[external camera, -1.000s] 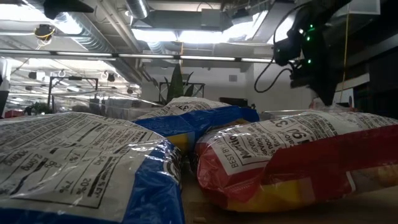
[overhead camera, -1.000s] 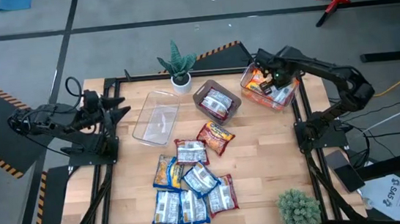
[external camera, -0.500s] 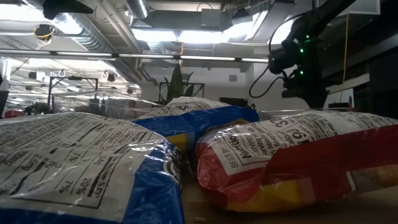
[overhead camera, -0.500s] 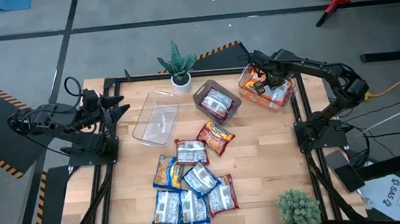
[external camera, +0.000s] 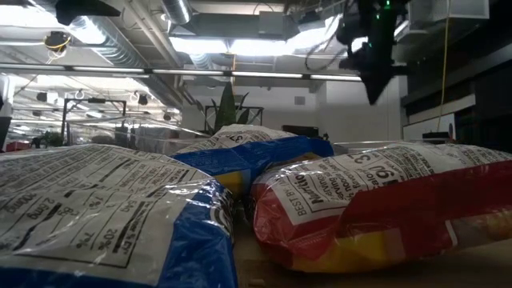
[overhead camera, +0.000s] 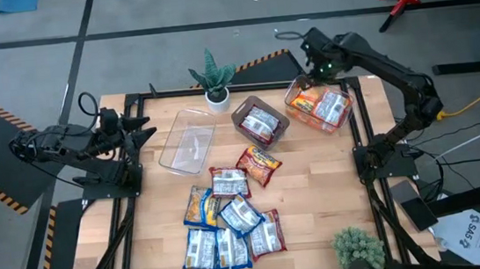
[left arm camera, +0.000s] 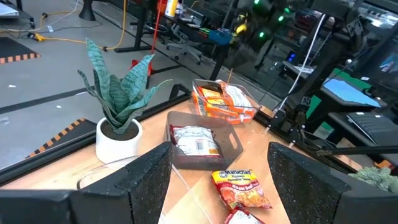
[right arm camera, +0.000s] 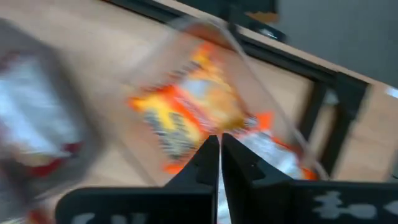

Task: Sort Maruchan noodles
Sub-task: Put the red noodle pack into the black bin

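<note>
Several Maruchan noodle packets lie in a loose pile (overhead camera: 229, 219) on the near middle of the table, with a red-orange one (overhead camera: 258, 164) just beyond it. More packets lie in the grey square bin (overhead camera: 261, 122), and orange ones (overhead camera: 321, 107) fill the clear bin at the far right. My right gripper (overhead camera: 307, 77) hangs shut and empty high above that bin, pointing down; it shows in the low view (external camera: 374, 94) and in its wrist view (right arm camera: 219, 142). My left gripper (left arm camera: 224, 180) waits open at the table's left edge (overhead camera: 138, 131).
An empty clear bin (overhead camera: 188, 141) lies left of the grey bin. A potted plant (overhead camera: 214, 80) stands at the far edge and another (overhead camera: 358, 248) at the near right corner. Bare wood shows along the table's left and right sides.
My right gripper has risen out of the clear bin of orange packets, going up and slightly toward the far edge, with nothing in its fingers. The orange packets stay in the bin.
</note>
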